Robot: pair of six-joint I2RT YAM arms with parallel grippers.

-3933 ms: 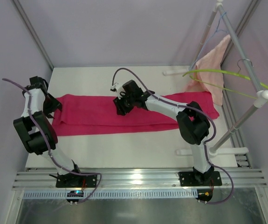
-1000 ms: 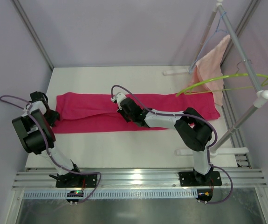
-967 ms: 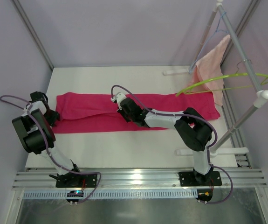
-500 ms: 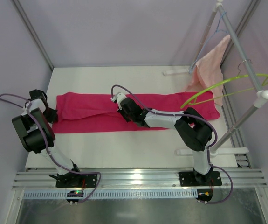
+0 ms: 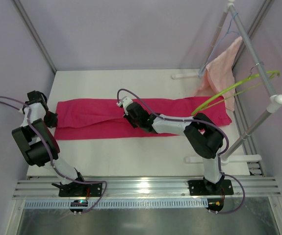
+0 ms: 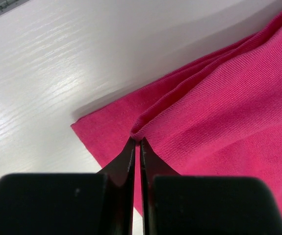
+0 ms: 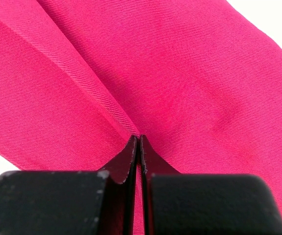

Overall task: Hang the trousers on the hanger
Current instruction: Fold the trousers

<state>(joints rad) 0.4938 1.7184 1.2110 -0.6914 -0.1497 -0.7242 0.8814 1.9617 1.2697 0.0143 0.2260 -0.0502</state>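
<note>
Pinching trousers [image 5: 180, 110]: left claw [image 6: 136, 142], right claw [image 7: 137, 138]

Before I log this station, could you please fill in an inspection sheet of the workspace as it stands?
Surface: white table, wood-grain finish.
Job's things: trousers lie lengthwise across the table, not on the hanger; lime-green hanger hangs tilted from the rack at right.
Clutter: salmon towel draped on the rack; light-blue wire hanger further back on it.
End effectors: left end effector shut on a fold at the trousers' left end; right end effector shut on a fold mid-length.
Cables: purple cables loop off both arms; no snag seen.
Surroundings: pale walls, metal frame; nothing else seen.
</note>
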